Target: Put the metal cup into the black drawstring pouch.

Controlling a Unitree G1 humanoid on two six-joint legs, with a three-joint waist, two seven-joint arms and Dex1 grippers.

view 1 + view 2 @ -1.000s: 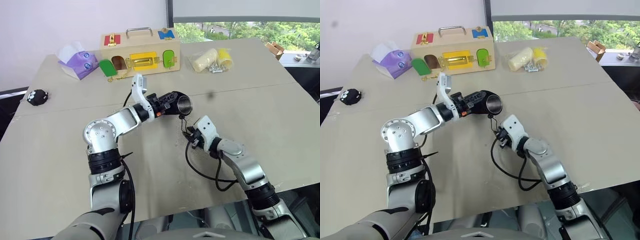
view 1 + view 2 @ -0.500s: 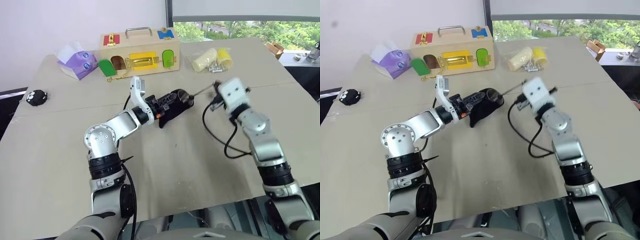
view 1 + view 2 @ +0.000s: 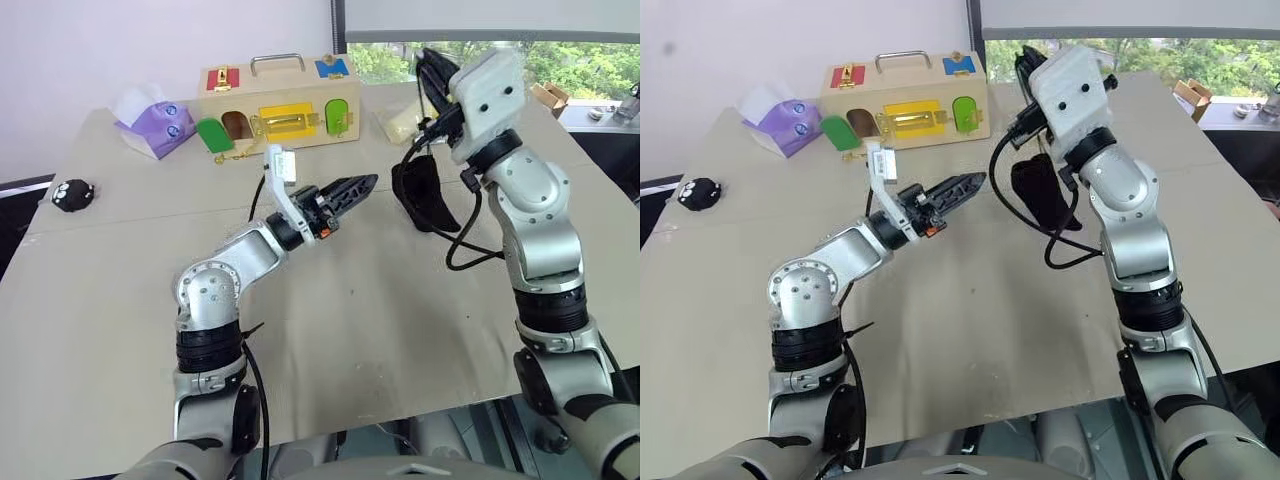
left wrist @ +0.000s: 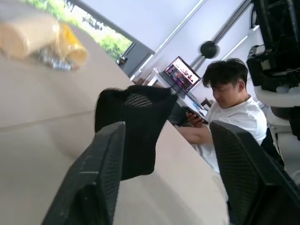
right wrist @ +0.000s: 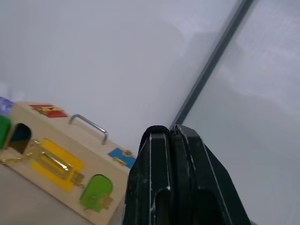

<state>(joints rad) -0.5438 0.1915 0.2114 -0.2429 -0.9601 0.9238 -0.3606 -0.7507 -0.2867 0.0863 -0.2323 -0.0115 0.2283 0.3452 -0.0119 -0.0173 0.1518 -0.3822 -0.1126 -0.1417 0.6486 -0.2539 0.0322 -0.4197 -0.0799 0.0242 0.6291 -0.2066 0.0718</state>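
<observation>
My right hand (image 3: 432,68), fingers pressed together, is dangling the black drawstring pouch (image 3: 420,195) at upper right. My left hand (image 3: 362,186), fingers apart, is hovering empty beside it above the tabletop (image 3: 400,320).

No legible text or labels

A wide beige tabletop (image 3: 420,330) is filling the foreground; a plain white wall (image 3: 120,40) is rising behind; a window (image 3: 500,55) is showing green trees in daylight.
</observation>
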